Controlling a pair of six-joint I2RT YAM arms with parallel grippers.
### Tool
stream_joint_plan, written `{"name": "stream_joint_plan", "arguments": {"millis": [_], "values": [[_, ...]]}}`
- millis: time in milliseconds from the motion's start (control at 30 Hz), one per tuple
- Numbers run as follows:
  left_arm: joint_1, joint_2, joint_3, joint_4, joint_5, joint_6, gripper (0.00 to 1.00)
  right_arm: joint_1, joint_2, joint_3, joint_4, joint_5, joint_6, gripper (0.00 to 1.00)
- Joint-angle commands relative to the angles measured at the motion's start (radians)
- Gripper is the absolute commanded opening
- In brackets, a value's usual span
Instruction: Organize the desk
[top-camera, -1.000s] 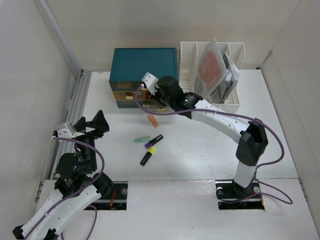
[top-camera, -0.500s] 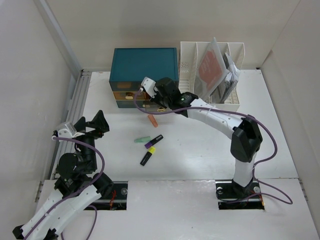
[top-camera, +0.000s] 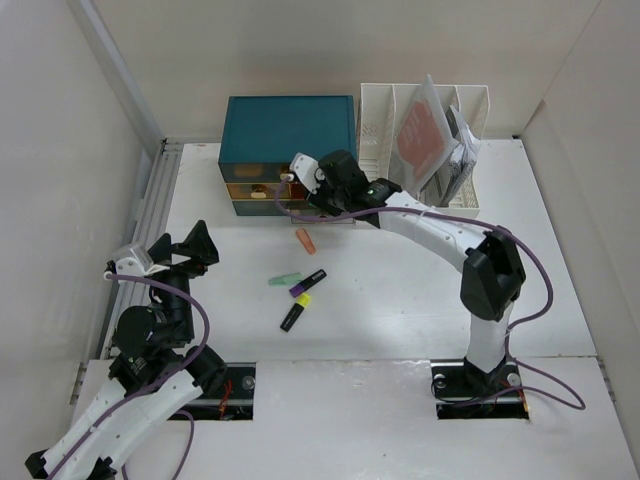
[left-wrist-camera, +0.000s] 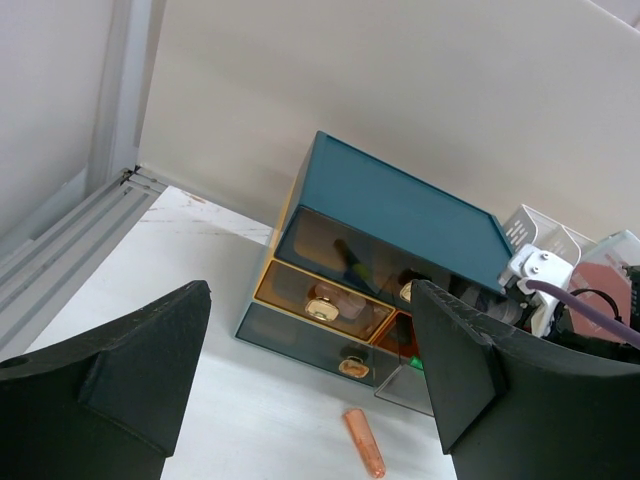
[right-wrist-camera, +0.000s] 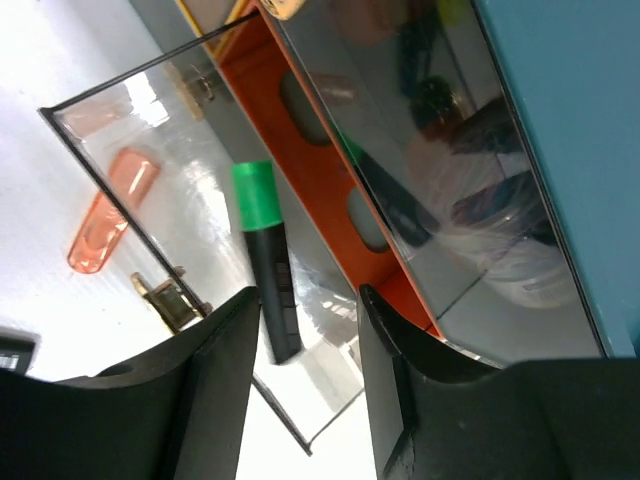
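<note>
Your desk (top-camera: 400, 300) has four loose highlighters around its middle, and that looks like the work left to do. The orange highlighter (top-camera: 305, 240) is the one farthest back. It lies just in front of the teal drawer box (top-camera: 288, 125), with its long axis slanting from back-left to front-right. Closer to you, the mint highlighter (top-camera: 284, 280) and the purple highlighter (top-camera: 308, 282) lie close together. The yellow highlighter (top-camera: 294, 314) sits alone, nearest the arms.

A clear drawer (right-wrist-camera: 190, 190) low in the box stands pulled out, with a green highlighter (right-wrist-camera: 268, 270) lying flat on its floor. Your right fingers (right-wrist-camera: 225, 380) hang over that drawer, parted, and the pen's black barrel shows in the gap beneath them. Judging from the wrist view, they grip nothing and the pen rests in the drawer.

The orange highlighter lies straight toward you from those fingers, just outside the drawer's front wall, so your right arm is much the nearer one. Your left fingers (left-wrist-camera: 130, 370) are wide open and empty. They are raised over the near left part of the desk, well apart from every pen.

For the next pick, I would back the right fingers out of the drawer toward you. Then turn them so they close across the orange highlighter's slanted barrel rather than along it.
</note>
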Motion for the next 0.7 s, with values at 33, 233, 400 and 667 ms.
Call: {"name": "stream_joint_plan", "arguments": {"millis": [33, 233, 400, 667], "values": [[0.002, -0.002, -0.003, 0.037, 0.004, 0.019, 0.78, -0.003, -0.077, 0.038, 0.0, -0.051, -0.007, 0.49], [0.002, -0.002, -0.003, 0.037, 0.004, 0.019, 0.78, -0.016, -0.261, -0.096, -0.034, -0.374, -0.159, 0.47], [0.002, -0.011, -0.003, 0.037, 0.088, 0.039, 0.77, -0.083, -0.3, -0.192, -0.34, -1.054, -0.615, 0.42], [0.002, -0.065, -0.031, 0.047, 0.177, 0.079, 0.78, -0.014, -0.133, -0.188, -0.425, -1.045, -0.739, 0.42]]}}
